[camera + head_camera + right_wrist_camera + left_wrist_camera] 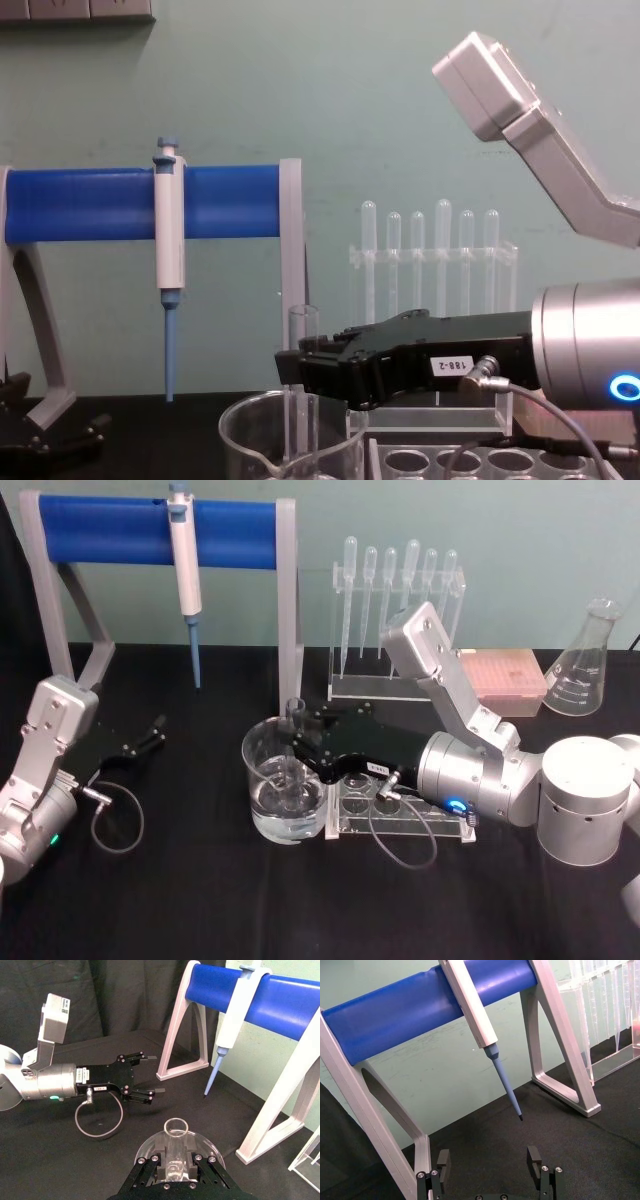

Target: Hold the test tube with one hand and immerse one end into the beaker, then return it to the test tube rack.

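Note:
The test tube [295, 716] stands upright with its lower end down inside the beaker [262, 780], which holds clear water at the bottom. My right gripper [299, 744] is shut on the tube's upper part, just above the beaker's rim. From the side, the chest view shows the test tube [303, 330] rising out of the right gripper [297, 368] over the beaker [250, 435]. In the right wrist view the test tube [175, 1136] sits clamped between the fingers [156, 1166], with the beaker [146, 1146] beneath. My left gripper [152, 734] rests open at the table's left.
A blue-barred stand [110, 530] with a hanging pipettor [185, 570] rises at the back left. A pipette rack [395, 610] stands behind my right arm, and a clear rack with holes [400, 815] lies under it. A pink tip box [505, 675] and a flask [585, 665] sit back right.

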Controlling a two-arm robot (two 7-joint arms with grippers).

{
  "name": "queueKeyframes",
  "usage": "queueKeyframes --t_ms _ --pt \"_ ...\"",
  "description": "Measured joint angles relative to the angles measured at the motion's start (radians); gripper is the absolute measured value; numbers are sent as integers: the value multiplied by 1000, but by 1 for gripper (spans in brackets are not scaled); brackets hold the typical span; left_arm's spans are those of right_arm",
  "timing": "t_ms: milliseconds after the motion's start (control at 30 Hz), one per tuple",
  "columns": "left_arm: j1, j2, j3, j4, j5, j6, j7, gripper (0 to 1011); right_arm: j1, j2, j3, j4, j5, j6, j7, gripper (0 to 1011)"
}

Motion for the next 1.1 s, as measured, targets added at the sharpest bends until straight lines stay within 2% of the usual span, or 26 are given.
queueKeyframes --t_ms 300,667,967,1100 --pt "0 0 0 0 0 0 0 1000 -1 -1 2 0 -2 -1 2 224" --pt "0 0 0 0 0 0 0 1000 -6 4 35 -44 2 2 26 224" --pt "0 0 0 0 0 0 0 1000 7 31 83 -118 40 6 36 223" --pt "0 0 0 0 0 0 0 1000 9 60 116 -170 74 18 36 224"
